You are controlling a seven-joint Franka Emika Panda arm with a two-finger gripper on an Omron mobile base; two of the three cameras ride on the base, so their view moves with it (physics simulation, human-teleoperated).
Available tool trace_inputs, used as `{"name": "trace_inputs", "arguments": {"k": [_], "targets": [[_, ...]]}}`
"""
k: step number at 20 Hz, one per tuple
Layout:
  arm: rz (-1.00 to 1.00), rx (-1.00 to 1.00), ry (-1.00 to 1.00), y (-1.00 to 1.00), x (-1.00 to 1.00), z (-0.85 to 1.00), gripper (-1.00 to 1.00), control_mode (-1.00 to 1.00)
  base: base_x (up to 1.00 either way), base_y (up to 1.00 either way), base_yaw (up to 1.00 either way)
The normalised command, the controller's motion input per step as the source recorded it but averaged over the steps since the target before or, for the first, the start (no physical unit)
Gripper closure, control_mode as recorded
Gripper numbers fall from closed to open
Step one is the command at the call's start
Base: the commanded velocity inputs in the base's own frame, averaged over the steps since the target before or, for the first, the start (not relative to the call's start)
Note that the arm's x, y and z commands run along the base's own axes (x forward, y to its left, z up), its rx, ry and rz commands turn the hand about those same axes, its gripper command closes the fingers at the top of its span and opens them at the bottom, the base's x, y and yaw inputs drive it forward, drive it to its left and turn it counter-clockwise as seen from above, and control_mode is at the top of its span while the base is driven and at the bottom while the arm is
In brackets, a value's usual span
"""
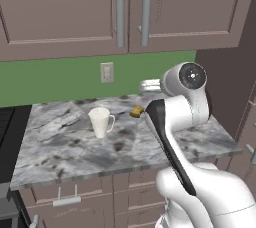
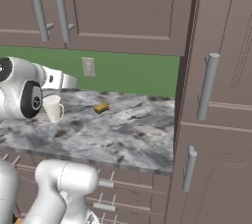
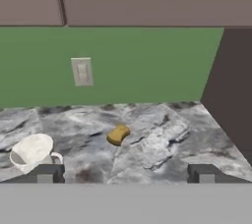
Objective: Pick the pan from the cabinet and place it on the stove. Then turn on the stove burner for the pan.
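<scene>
Hand view: gripper (image 3: pixel 125 174) jaws wide open, hovering over counter (image 3: pixel 162 144) near mug (image 3: pixel 32 152) and small yellow thing (image 3: pixel 118 135); cabinet (image 1: pixel 120 12) doors shut, pan hidden, stove (image 1: pixel 7 137) at left edge of left base view

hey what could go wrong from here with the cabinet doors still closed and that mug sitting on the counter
1. The cabinet doors are shut, so the pan can't be seen; a door swinging out could meet the raised arm, which sits close below.
2. The open end effector hovers low over the counter near the white mug and a small yellow-brown object; a careless lift could knock either.
3. The stove is at the far left edge, so carrying the pan there passes over the mug.
</scene>
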Motion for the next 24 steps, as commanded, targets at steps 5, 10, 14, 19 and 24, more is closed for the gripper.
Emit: {"name": "trace_inputs", "arguments": {"k": [5,10,14,19,24], "targets": [[-0.07,0.0,-0.09,0.08,0.0,0.65,-1.0,-1.0,0.0,0.0,0.0],[-0.05,0.0,-0.07,0.02,0.0,0.67,-1.0,-1.0,0.0,0.0,0.0],[-0.01,0.0,-0.11,0.0,0.0,0.55,-1.0,-1.0,0.0,0.0,0.0],[0.0,0.0,-0.16,0.0,-0.04,0.4,-1.0,-1.0,0.0,0.0,0.0],[0.0,0.0,-0.14,0.02,-0.03,0.42,-1.0,-1.0,0.0,0.0,0.0]]}}
